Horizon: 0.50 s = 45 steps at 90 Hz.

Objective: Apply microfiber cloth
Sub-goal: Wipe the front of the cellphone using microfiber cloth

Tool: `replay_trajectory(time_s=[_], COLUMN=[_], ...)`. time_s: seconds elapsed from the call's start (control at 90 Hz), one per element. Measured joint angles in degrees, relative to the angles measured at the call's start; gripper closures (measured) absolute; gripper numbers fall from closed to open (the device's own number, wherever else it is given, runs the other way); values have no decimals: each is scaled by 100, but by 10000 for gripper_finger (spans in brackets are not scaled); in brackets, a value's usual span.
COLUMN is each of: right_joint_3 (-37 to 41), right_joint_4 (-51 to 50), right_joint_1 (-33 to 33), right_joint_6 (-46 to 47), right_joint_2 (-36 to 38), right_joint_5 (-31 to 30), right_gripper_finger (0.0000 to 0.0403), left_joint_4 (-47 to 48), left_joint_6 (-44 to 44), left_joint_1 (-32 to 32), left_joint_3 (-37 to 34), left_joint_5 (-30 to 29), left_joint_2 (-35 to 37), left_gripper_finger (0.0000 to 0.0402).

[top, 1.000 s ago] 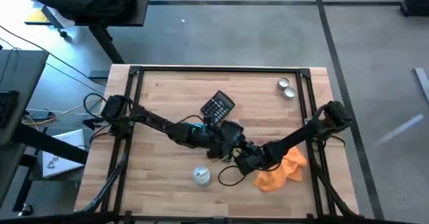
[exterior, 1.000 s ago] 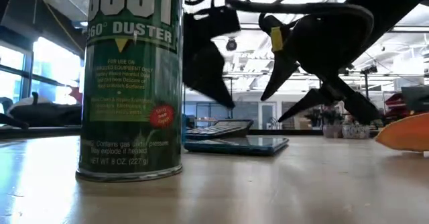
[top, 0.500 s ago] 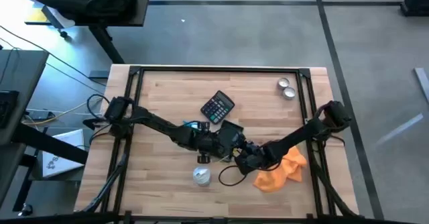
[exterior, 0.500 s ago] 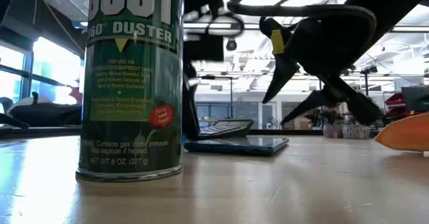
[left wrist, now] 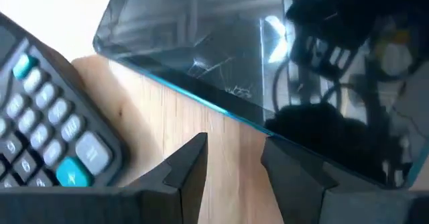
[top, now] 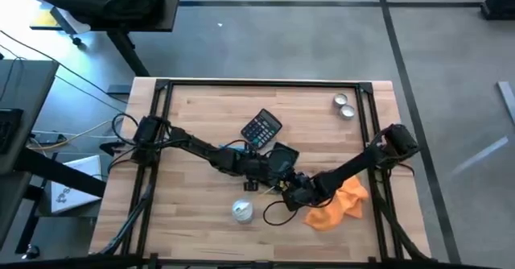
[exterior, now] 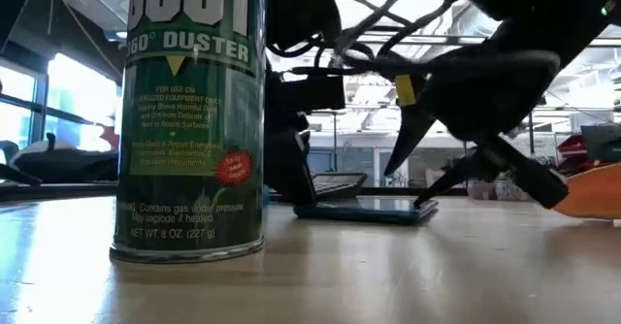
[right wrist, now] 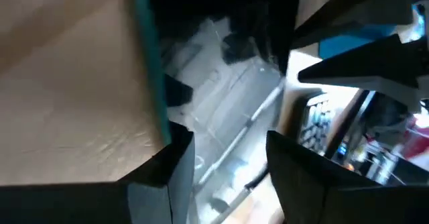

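Lying position: microfiber cloth rests on surface, near right, untouched.
Left gripper: jaws parted at glossy tablet edge.
Right gripper: jaws parted over tablet.

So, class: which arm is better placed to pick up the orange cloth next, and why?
Probably the right. Its gripper sits close beside the cloth and is empty and open. The left gripper is farther off, by the calculator, fingers open.
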<state>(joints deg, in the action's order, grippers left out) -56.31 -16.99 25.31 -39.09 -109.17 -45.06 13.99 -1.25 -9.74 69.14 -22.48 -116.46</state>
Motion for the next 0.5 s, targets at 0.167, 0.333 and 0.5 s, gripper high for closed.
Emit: replay_trajectory(time_s=[0.167,0.333,0.5], right_joint_3=[0,-245,-627], right_joint_4=[347,-363,-2043], right_joint_1=[-21,242,491], right_joint_6=[-131,-212,1330], right_joint_2=[0,42,48], right_joint_5=[-242,-737,-141], right_gripper_finger=[249,249,249], left_joint_4=[-179,-148,-129], left_joint_6=[49,105,113], left_joint_1=[-2,9,7], left_joint_3=[11,15,17], left_joint_5=[38,79,85], left_joint_2=[-17,-17,-15], left_gripper_finger=[268,268,268])
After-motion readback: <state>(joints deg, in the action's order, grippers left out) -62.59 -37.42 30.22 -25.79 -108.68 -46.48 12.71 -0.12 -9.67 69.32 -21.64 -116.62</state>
